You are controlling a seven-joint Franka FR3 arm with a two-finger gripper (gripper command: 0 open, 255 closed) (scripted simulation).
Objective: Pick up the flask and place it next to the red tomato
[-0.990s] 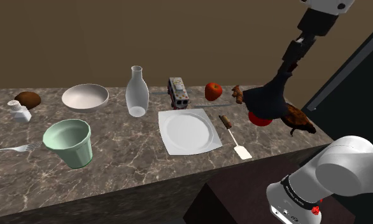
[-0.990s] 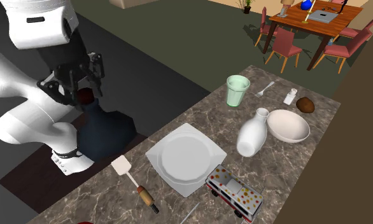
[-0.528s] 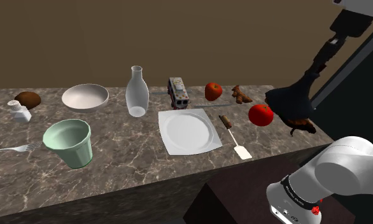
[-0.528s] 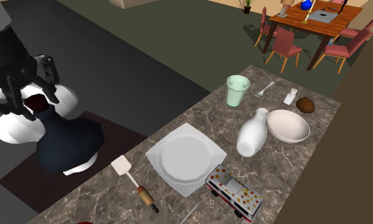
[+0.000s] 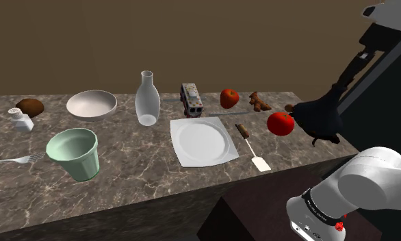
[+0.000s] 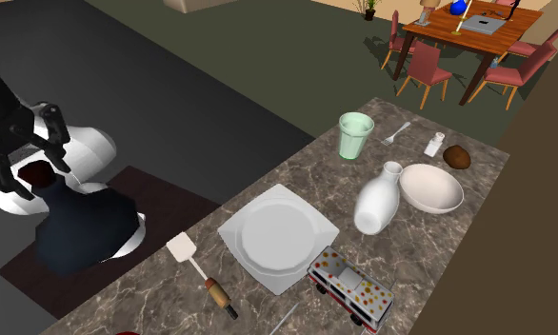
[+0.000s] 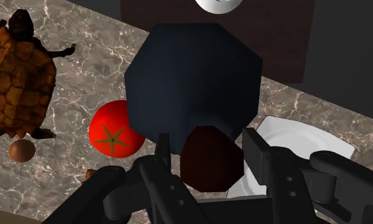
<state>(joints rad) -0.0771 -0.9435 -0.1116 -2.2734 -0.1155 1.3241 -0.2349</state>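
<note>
The flask is a dark navy vessel (image 5: 319, 116) with a dark red neck (image 7: 210, 159). It hangs in the air near the counter's end at the shoulder view's right. My gripper (image 7: 211, 151) is shut on the neck, one black finger (image 7: 162, 147) on each side. In the second exterior view the flask (image 6: 82, 226) hangs below my gripper (image 6: 31, 176), over the dark floor beside the counter. The red tomato (image 5: 280, 123) with a green star top (image 7: 114, 135) lies on the marble counter (image 5: 137, 164), just beside the flask.
A brown turtle figure (image 7: 14, 73) lies close to the tomato. Further along the counter are a second red fruit (image 5: 229, 98), a spatula (image 5: 252, 147), a white plate (image 5: 202, 140), a toy bus (image 5: 191, 100), a white bottle (image 5: 146, 99), a bowl (image 5: 92, 105) and a green cup (image 5: 74, 153).
The arm has carried the flask toward the shoulder view's right, off the tomato and toward the counter's end. The tomato now shows in full. The grip has held.
</note>
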